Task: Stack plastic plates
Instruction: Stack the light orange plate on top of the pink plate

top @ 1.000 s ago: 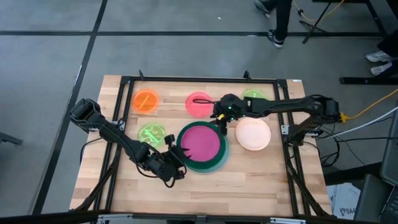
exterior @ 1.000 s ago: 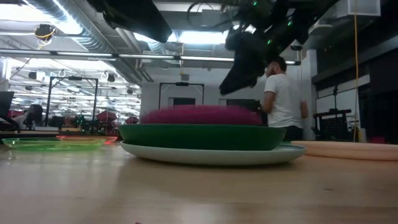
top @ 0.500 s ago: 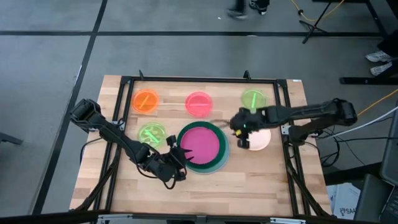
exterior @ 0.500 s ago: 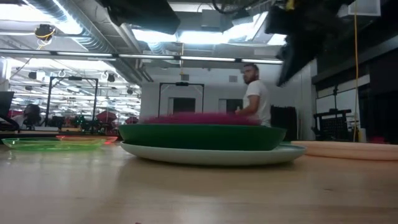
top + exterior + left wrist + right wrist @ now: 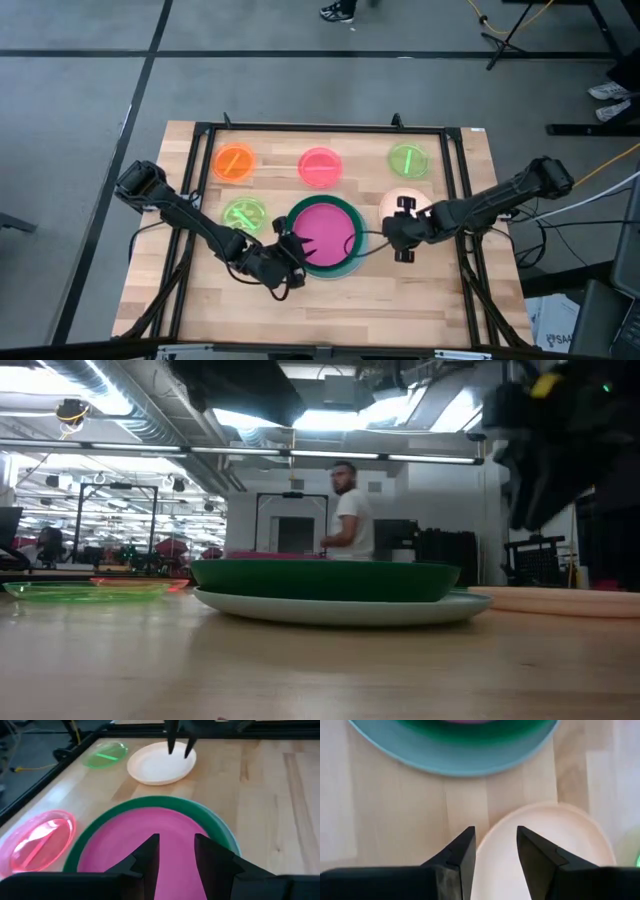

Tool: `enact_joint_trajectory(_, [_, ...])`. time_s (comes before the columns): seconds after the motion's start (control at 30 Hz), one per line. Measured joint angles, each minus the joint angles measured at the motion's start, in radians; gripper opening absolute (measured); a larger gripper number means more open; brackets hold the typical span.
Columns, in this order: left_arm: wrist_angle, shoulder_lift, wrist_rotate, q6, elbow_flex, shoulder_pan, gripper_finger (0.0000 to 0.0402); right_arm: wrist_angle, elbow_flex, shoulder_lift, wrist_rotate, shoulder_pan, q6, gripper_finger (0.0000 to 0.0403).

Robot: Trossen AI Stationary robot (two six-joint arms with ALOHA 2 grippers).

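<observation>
**Right arm drawn back to the peach plate**

Since a second ago, the right gripper (image 5: pixel 403 230) has been pulled away from the back row of small plates and is now seen over the near edge of the peach plate (image 5: pixel 410 212), its fingers spread with nothing between them. The rim of the peach plate (image 5: pixel 560 845) is framed between those dark fingers in the right wrist view. The magenta plate (image 5: pixel 324 231), seen tilted and raised a second ago, now lies flat inside the dark green plate (image 5: pixel 352 255), which rests on the pale blue plate (image 5: pixel 455 762); this stack of three sits at the middle of the wooden table (image 5: pixel 420 300), just beside the peach plate.

The left gripper (image 5: pixel 287 250) is held at the stack's near left edge, unmoved, fingers parted and empty, pointing over the magenta plate (image 5: pixel 150 827).

Along the back of the table, an orange plate (image 5: pixel 235 162), a pink plate (image 5: pixel 320 166) and a neon green plate (image 5: pixel 409 160) are set apart in a row. A second neon green plate (image 5: pixel 244 214) lies left of the stack.

A person (image 5: pixel 348 510) is seen in the room behind.
</observation>
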Motion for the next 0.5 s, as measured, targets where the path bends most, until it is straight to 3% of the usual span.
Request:
enact_joint_trajectory(0.17, [0.090,0.018,0.015,0.082,0.000,0.007,0.0116,-0.002,-0.072,0.000,0.000,0.020,0.051,0.0133])
enact_joint_trajectory(0.5, [0.365,0.124,0.150,0.278,0.000,0.061,0.0116,-0.002,-0.101,0.000,0.082,0.018,0.064,0.0133])
